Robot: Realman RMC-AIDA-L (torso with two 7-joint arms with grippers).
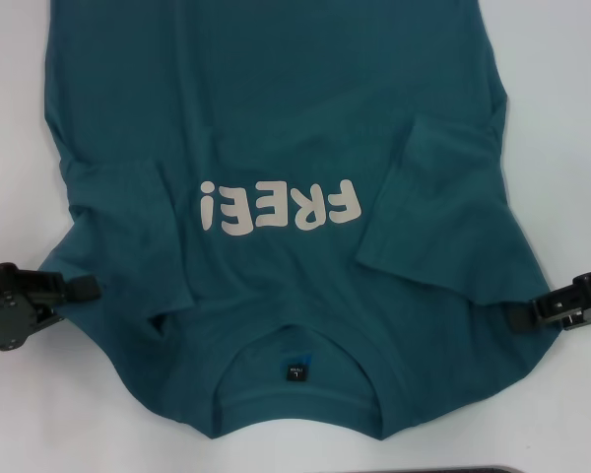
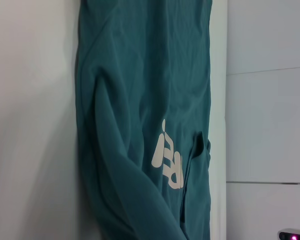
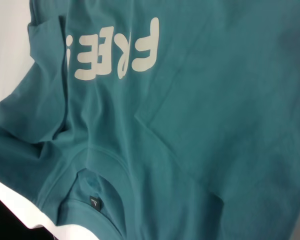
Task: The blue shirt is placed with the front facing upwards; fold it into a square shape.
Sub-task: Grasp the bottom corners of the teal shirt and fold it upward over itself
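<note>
While the shirt [image 1: 276, 128] covers most of it, the counter [image 1: 561, 118] shows as a plain white, smooth, matte surface along the left and right edges and in a strip at the near edge. In the left wrist view a pale wall panel [image 2: 270, 125] with thin horizontal seams stands beyond the counter, and a small pink light [image 2: 295, 235] glows at that picture's lower corner.

The shirt lies front up in the middle of the counter, collar toward the near edge and hem running off toward the far edge. It is dark teal-blue, soft knit cotton with shallow creases. Both short sleeves are folded inward over the chest, making angled flaps on either side of the lettering [image 1: 279, 209], which is cream, rounded, and reads "FREE!" upside down from the head camera. The ribbed neckline curves near the counter's near edge, with a small dark square label [image 1: 295, 371] inside it. The shoulder areas are rumpled and slightly bunched.

The left gripper [image 1: 79, 290] sits at the shirt's left shoulder edge, near the counter's left side; its black fingers look drawn together at the cloth edge, though I cannot tell whether fabric is pinched between them. The right gripper [image 1: 517, 315] is at the right shoulder edge, its dark fingers likewise at the cloth, and whether they are open or closed I cannot tell.
</note>
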